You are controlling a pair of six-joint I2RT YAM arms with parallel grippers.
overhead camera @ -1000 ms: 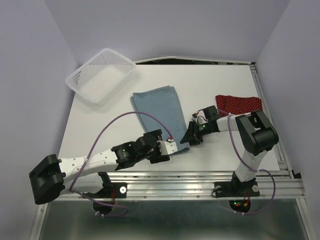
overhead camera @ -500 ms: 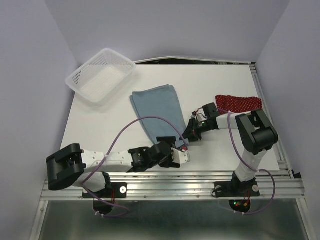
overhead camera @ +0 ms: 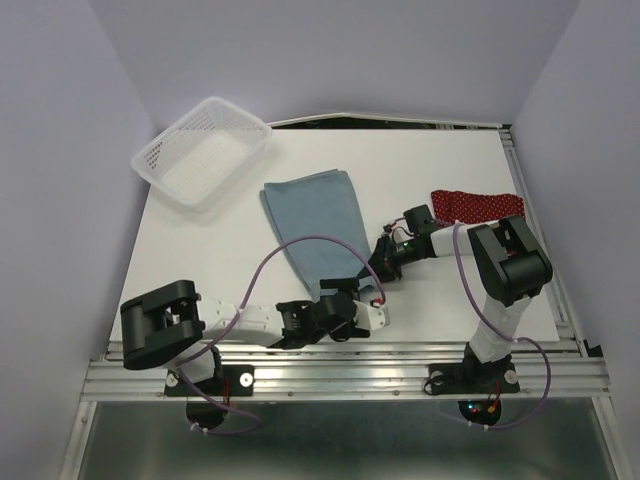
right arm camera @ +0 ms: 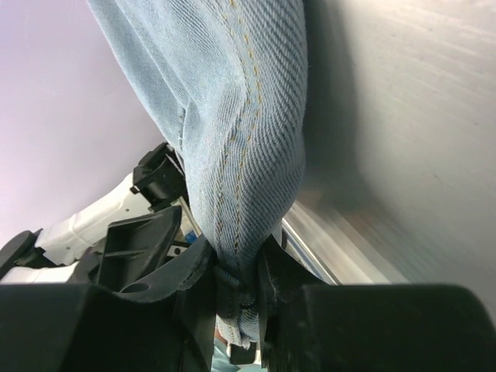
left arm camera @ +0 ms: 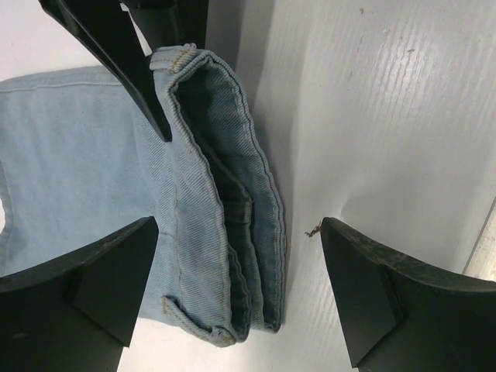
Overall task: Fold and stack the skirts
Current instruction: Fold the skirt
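The light blue denim skirt (overhead camera: 315, 222) lies folded in a long strip at the table's middle. Its near corner (left arm camera: 225, 232) sits doubled over between the open fingers of my left gripper (left arm camera: 236, 298), which touch nothing. In the top view my left gripper (overhead camera: 368, 302) is low at the front edge, just below that corner. My right gripper (overhead camera: 378, 270) is shut on the denim fold (right arm camera: 248, 155), with the cloth pinched between its pads. The dark red dotted skirt (overhead camera: 478, 206) lies folded at the right, behind the right arm.
A white mesh basket (overhead camera: 150, 165) stands at the back left corner. The metal rail (overhead camera: 400, 365) runs along the front edge, close under my left gripper. The right arm's black fingers (left arm camera: 143, 74) show at the top of the left wrist view.
My left arm has swung right along the front edge until its open fingers straddle the denim corner. My right gripper has closed on the denim fold there.
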